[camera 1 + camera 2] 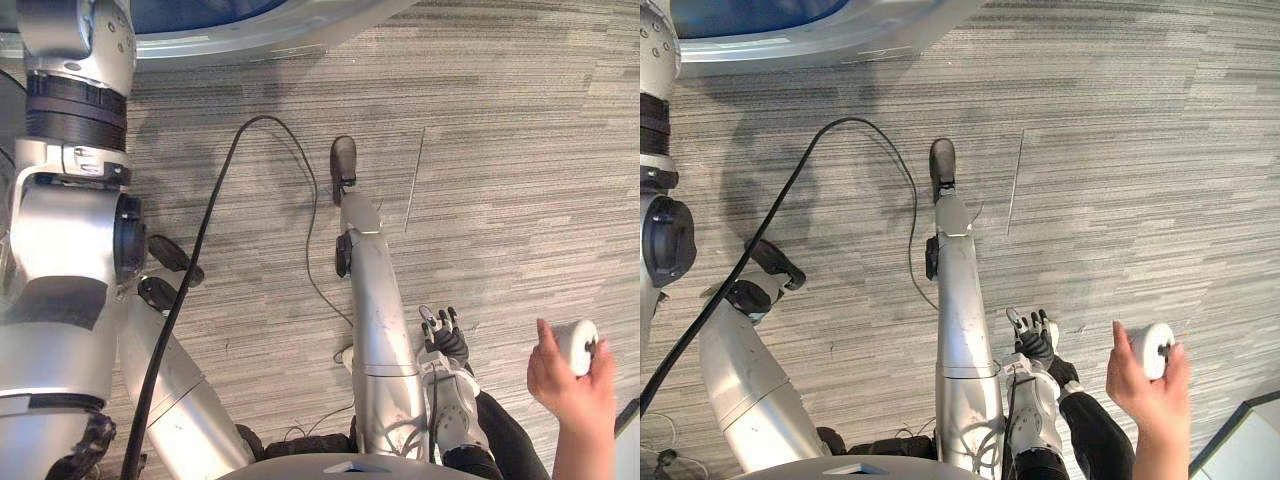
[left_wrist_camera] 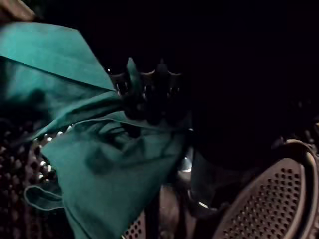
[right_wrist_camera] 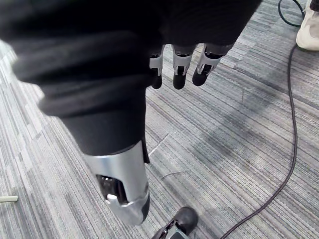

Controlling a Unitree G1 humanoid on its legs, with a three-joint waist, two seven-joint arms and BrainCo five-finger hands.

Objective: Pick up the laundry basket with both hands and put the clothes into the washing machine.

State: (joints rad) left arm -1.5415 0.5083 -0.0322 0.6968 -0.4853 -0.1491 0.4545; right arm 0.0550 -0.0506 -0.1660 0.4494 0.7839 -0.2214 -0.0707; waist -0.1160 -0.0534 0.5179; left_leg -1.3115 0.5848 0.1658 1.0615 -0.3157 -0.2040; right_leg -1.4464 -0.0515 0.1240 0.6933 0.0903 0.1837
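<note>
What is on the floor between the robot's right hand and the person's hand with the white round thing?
Nothing but bare grey carpet lies between the right hand and the person's hand. Both eye views show it.

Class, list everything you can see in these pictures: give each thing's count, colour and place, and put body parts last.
Washing machine: one, silver-grey curved rim, top of the eye views; its dark perforated drum shows in the left wrist view.
Cloth: one, teal, inside the drum.
Round object: one, white, lower right of the eye views, held by a person.
Stick: one, pale, lying on the carpet.
Carpet: grey, striped, the floor.
Person's hand: one, holding the round object.
Person's shoe: one, pale, on the carpet.
Left hand: one, inside the drum, at the cloth.
Right hand: one, fingers straight, over the carpet, holding nothing.
</note>
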